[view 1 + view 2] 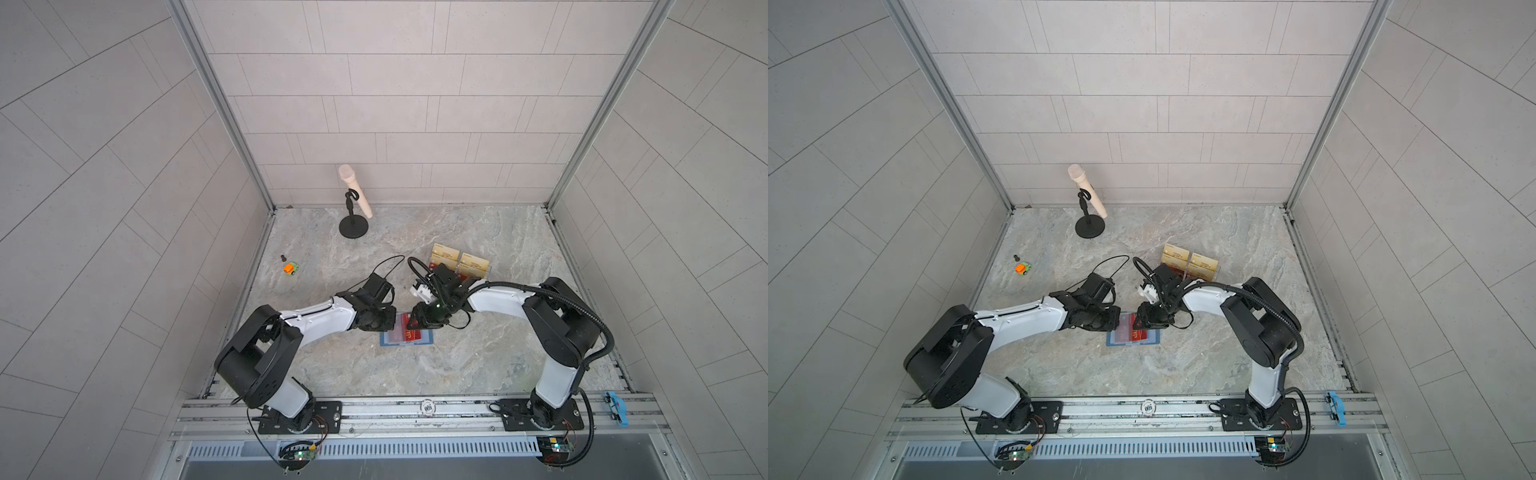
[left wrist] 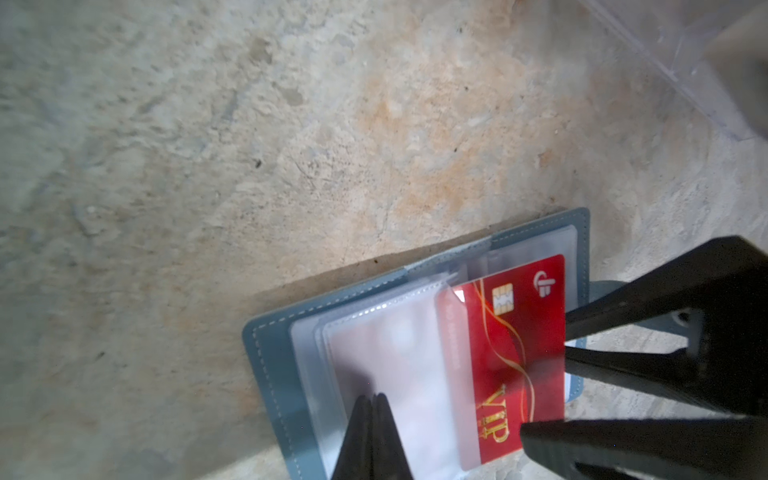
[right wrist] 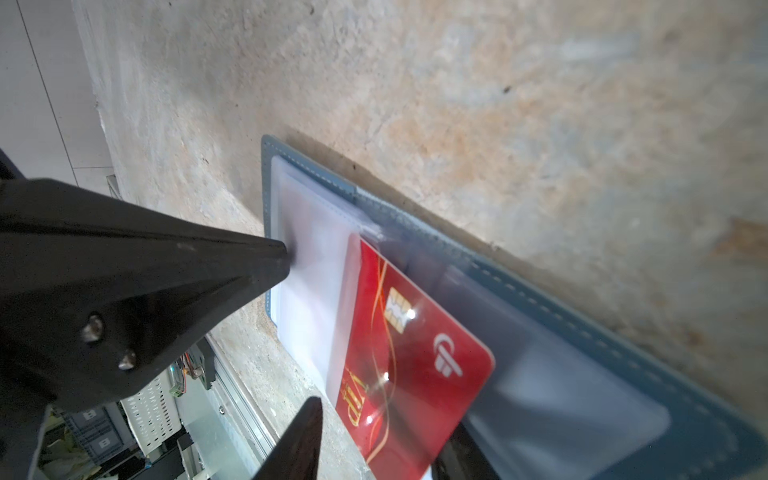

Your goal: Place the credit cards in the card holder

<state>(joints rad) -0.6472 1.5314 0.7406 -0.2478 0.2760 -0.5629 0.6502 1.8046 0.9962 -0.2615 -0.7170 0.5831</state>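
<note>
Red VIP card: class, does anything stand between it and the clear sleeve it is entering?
No separate object. The red card is already partly under the clear sleeve of the card holder. The shut left gripper presses that sleeve further in, which might pinch the pocket.

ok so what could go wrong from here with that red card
The credit card is only partly inside the clear sleeve, and the right gripper is open at its edge, so it may stay half-seated or get dragged out. The shut left gripper presses the sleeve; if it slips, the card holder page could flip.
</note>
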